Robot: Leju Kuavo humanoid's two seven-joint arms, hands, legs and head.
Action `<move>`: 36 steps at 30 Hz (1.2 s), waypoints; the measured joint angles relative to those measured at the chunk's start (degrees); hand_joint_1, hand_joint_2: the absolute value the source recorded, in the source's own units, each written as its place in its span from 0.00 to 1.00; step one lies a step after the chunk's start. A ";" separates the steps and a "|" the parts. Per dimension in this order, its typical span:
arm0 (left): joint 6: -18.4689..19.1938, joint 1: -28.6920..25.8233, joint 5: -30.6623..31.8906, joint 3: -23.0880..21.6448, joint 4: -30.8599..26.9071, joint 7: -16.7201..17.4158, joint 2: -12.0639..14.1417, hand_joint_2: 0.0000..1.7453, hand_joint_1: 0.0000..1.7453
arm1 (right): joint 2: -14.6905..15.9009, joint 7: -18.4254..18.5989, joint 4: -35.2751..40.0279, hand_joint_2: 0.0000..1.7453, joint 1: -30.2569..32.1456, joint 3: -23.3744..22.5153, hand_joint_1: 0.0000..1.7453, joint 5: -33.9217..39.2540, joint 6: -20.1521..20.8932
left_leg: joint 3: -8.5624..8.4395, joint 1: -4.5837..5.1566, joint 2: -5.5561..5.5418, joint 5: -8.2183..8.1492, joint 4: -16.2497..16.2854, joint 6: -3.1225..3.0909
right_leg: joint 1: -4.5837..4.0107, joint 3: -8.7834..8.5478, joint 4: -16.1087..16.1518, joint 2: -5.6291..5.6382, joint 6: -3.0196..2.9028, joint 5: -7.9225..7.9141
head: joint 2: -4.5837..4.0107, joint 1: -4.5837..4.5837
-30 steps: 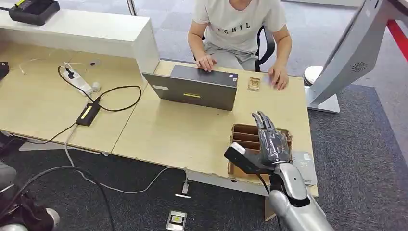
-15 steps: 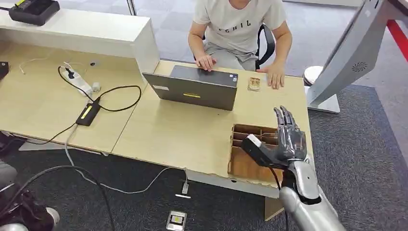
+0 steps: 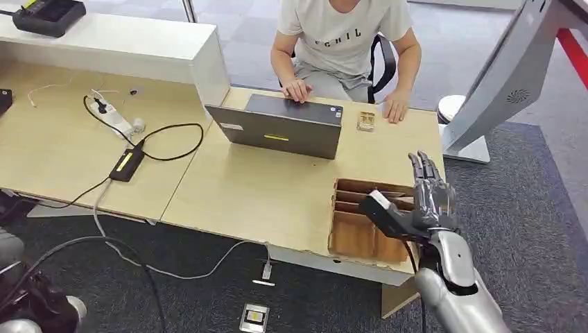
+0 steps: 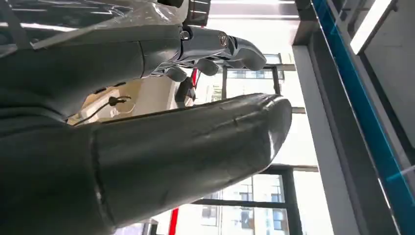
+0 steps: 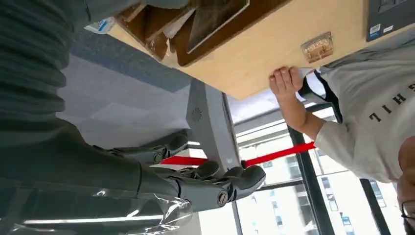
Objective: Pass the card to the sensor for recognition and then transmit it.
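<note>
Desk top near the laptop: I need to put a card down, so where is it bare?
The broad bare patch lies between the laptop and the cardboard box, reaching the desk's near edge. Behind the laptop it is crowded: the person's hands and a small tan item.

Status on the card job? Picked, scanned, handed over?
Nothing looks done yet. The right robot hand hangs over the right end of the cardboard box with fingers spread and no card in it. A card reader sits near the person's hand. Picking a card, scanning and handover all remain.
</note>
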State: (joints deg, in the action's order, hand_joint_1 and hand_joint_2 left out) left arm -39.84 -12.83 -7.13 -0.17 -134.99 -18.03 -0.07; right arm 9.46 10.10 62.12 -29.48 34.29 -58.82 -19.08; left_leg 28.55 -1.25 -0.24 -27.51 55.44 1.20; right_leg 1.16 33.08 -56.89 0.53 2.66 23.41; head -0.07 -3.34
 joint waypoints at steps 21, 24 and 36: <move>0.00 1.19 0.26 -0.11 1.38 0.87 0.09 0.00 0.00 | -0.28 0.98 -4.22 1.00 0.21 0.33 0.01 0.87 -0.59 | 0.00 0.00 0.01 0.00 0.00 0.00 | 0.00 0.01 0.00 0.00 0.00 0.00 | 0.00 0.00; 0.02 1.36 0.05 -0.13 1.72 0.76 0.09 0.00 0.00 | -0.28 1.12 -4.81 1.00 0.22 0.31 0.04 0.87 -0.57 | 0.00 0.00 0.01 0.00 0.00 0.00 | 0.00 0.02 0.00 0.00 0.00 0.00 | 0.00 0.00; 0.00 1.98 -0.59 -0.20 2.67 0.37 0.48 0.00 0.00 | -0.46 0.83 -6.08 1.00 0.44 0.31 0.12 0.50 -0.09 | 0.01 0.00 0.01 0.00 0.00 0.00 | 0.00 0.02 0.00 0.00 0.00 0.00 | 0.00 0.00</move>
State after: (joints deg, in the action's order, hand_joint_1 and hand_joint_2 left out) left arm -39.85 -10.85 -7.72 -0.37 -132.32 -17.66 0.42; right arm 9.00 10.93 56.04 -29.04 34.60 -58.31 -19.17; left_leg 28.56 -1.25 -0.23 -27.51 55.44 1.20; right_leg 1.16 33.10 -56.89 0.53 2.66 23.42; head -0.07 -3.34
